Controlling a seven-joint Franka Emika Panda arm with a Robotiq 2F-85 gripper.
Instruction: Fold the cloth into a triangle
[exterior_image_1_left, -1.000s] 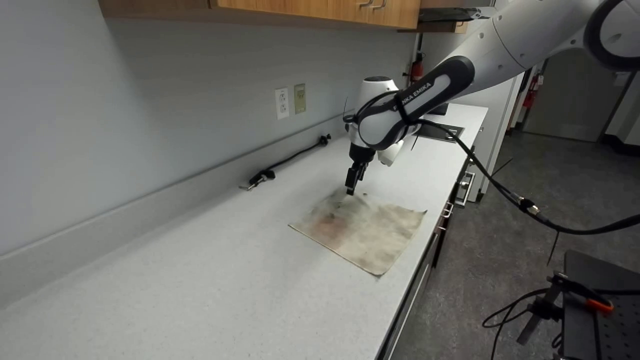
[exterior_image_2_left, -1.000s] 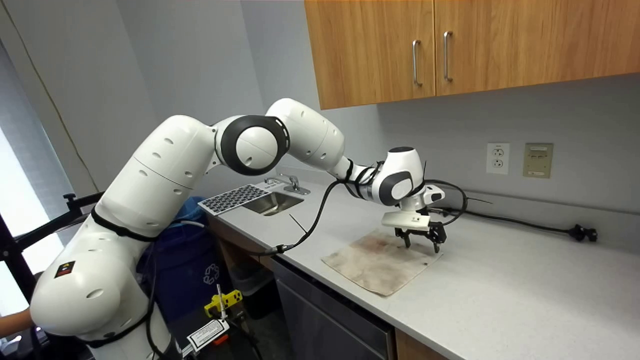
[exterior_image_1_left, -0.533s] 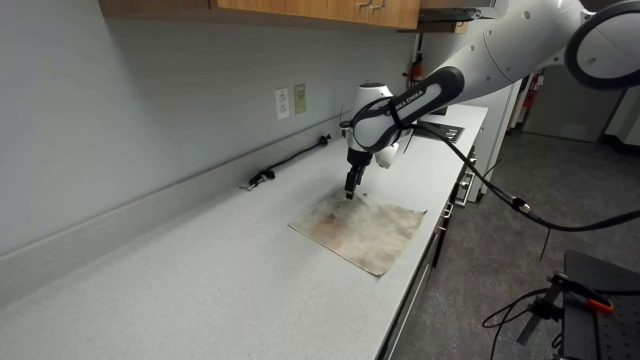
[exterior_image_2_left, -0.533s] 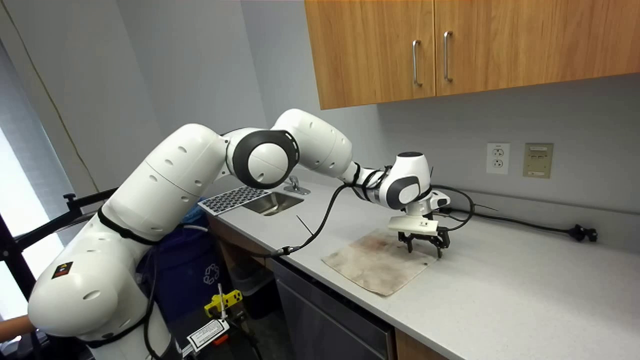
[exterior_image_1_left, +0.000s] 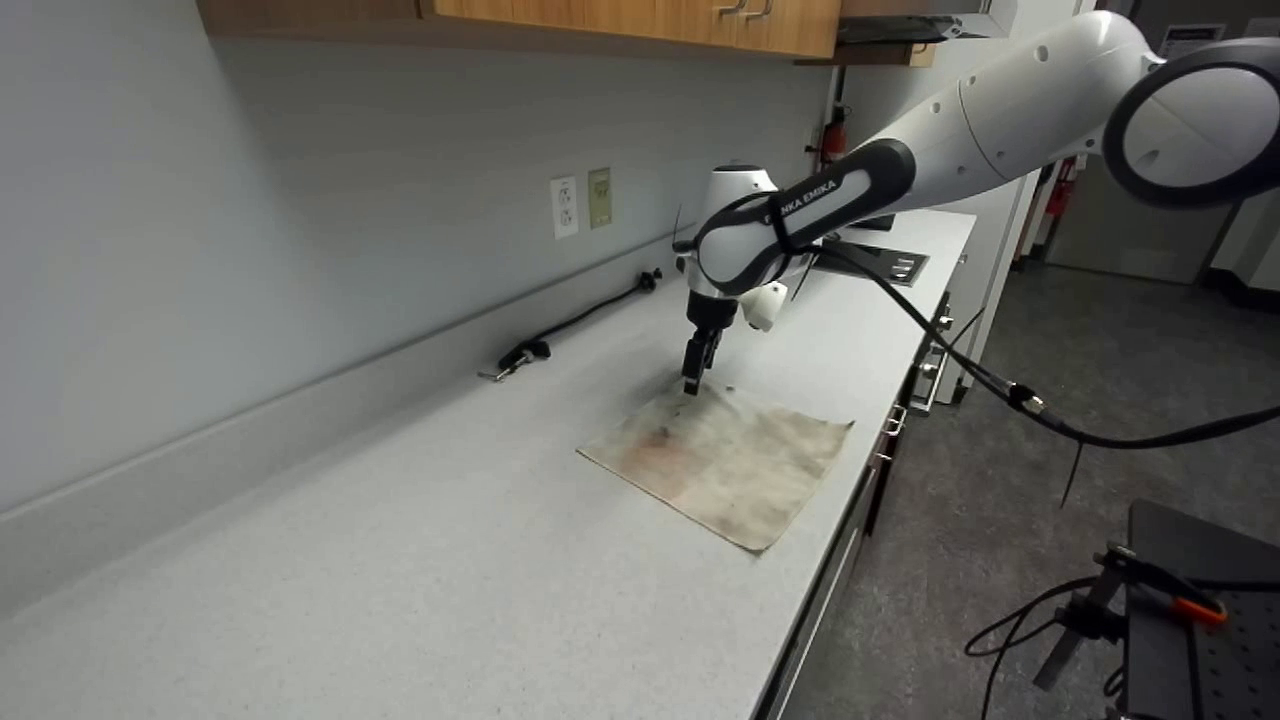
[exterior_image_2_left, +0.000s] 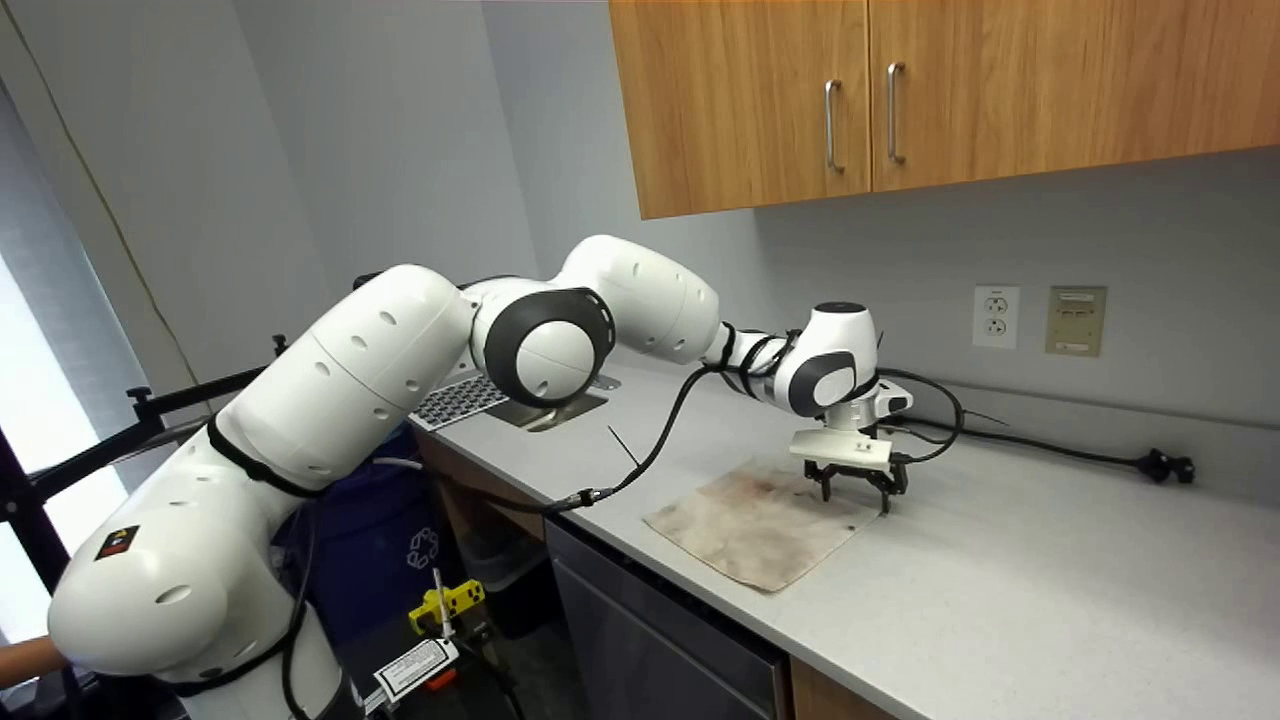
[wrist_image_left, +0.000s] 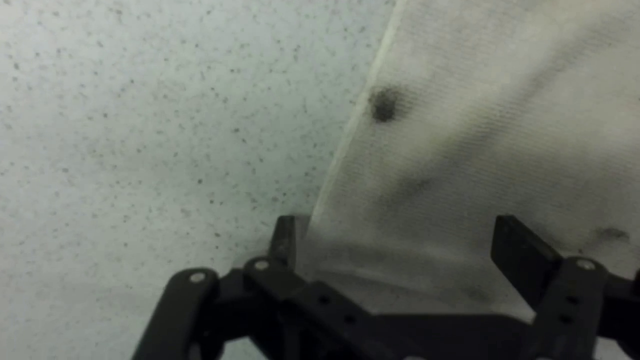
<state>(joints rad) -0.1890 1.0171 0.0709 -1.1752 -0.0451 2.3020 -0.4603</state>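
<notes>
The stained beige cloth (exterior_image_1_left: 745, 465) lies spread flat on the counter in both exterior views, slightly wrinkled. Over its corner on the wall side, my gripper (exterior_image_2_left: 856, 503) points down, its fingers wide apart. In the wrist view, the cloth (wrist_image_left: 480, 130) fills the right part, with a dark spot near its edge. Nothing is clamped in the gripper (wrist_image_left: 395, 220): its left finger (wrist_image_left: 284, 240) is just outside the cloth's edge, over bare counter, and its right finger (wrist_image_left: 522, 255) is above the cloth. Whether the fingertips touch the surface, I cannot tell. The gripper hides part of that corner.
A black cable with a clamp (exterior_image_1_left: 525, 353) lies along the wall's foot. Wooden cabinets (exterior_image_2_left: 750, 100) hang above. A sink (exterior_image_2_left: 548, 408) is set in the counter (exterior_image_2_left: 1050, 590) at the far left of an exterior view. The counter's front edge runs close to the cloth.
My gripper has hardly moved sideways, staying at the cloth's wall-side corner. It dipped a little, then rose slightly. The cloth has stayed in place, and the fingers have remained apart.
</notes>
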